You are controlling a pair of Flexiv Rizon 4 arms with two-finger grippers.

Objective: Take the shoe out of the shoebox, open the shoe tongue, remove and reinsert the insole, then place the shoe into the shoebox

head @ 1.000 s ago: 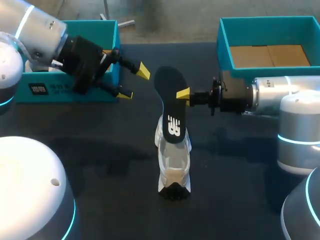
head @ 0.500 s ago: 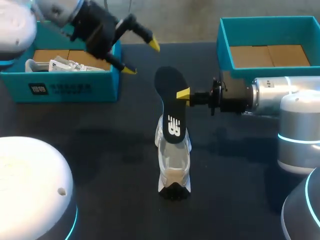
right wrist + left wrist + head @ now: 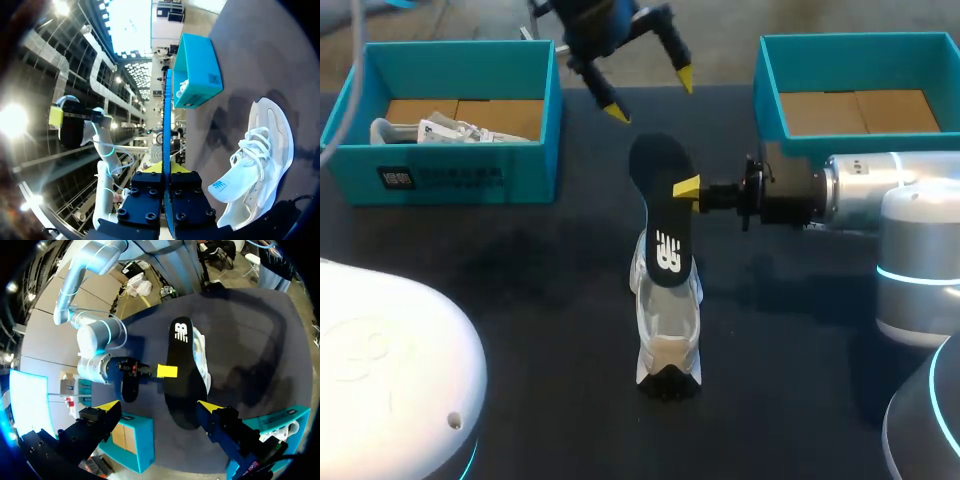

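Observation:
A white shoe (image 3: pixel 667 325) stands on the dark table (image 3: pixel 520 300) near the middle, also seen in the right wrist view (image 3: pixel 255 165). A black insole (image 3: pixel 660 205) is held above it, its near end over the shoe's opening. My right gripper (image 3: pixel 688 187) is shut on the insole's edge from the right; in its own view the insole (image 3: pixel 166 125) shows edge-on between the fingers (image 3: pixel 166 172). My left gripper (image 3: pixel 651 96) hangs open beyond the insole's far end. In the left wrist view the insole (image 3: pixel 182 375) lies ahead of its spread fingers (image 3: pixel 159 407), untouched.
A teal shoebox (image 3: pixel 445 175) with another white shoe inside stands at the back left. A second teal box (image 3: pixel 765 90) with a cardboard bottom stands at the back right, just behind my right arm.
My left arm has swung from beside the left shoebox up and right, to beyond the insole's far end, still open. The right gripper, insole and shoe have not moved.

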